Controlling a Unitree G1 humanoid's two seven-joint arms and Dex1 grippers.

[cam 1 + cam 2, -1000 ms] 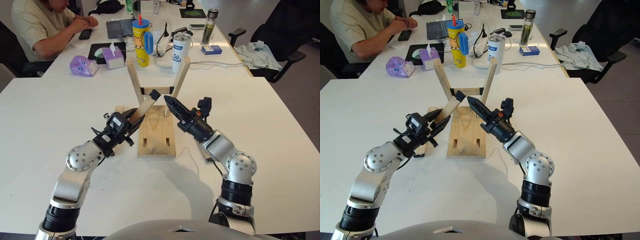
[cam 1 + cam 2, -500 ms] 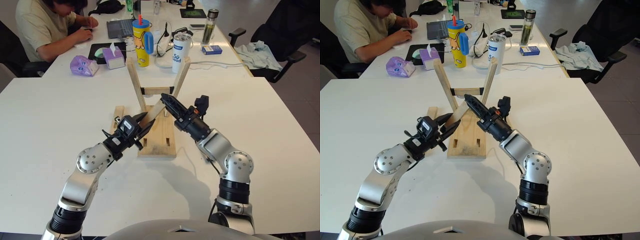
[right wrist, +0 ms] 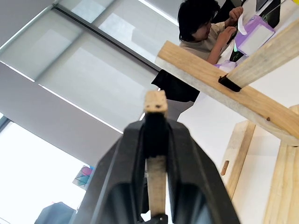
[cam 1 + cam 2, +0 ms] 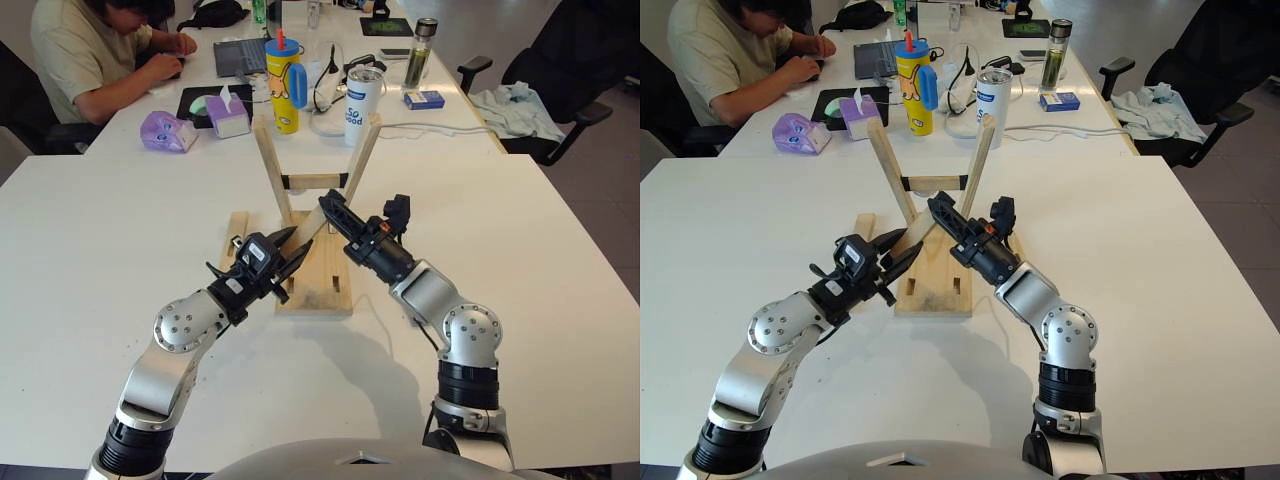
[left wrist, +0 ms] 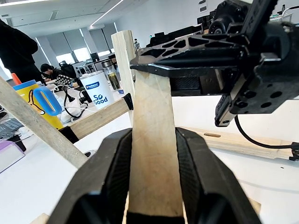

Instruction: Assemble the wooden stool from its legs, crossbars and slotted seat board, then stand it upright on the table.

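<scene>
The slotted seat board (image 4: 318, 278) lies flat on the white table (image 4: 110, 250). At its far end, two legs joined by a crossbar (image 4: 313, 181) stand upright in a V. A loose wooden crossbar (image 4: 308, 226) slants above the board, held at both ends. My left gripper (image 4: 288, 250) is shut on its lower end, and the left wrist view shows the crossbar (image 5: 150, 107) between the dark fingers (image 5: 117, 163). My right gripper (image 4: 331, 209) is shut on its upper end, with the crossbar tip (image 3: 155, 101) poking out between the fingers (image 3: 131, 149).
Another wooden piece (image 4: 237, 228) lies flat just left of the board. Behind the stool parts, on the adjoining table, stand a yellow tumbler (image 4: 283, 88), a white cup (image 4: 362, 105), tissue packs (image 4: 166, 132) and a cable (image 4: 430, 127). Open tabletop lies to both sides.
My left gripper has carried the crossbar rightward over the board. My right gripper has come in and shut on the crossbar's upper end.
</scene>
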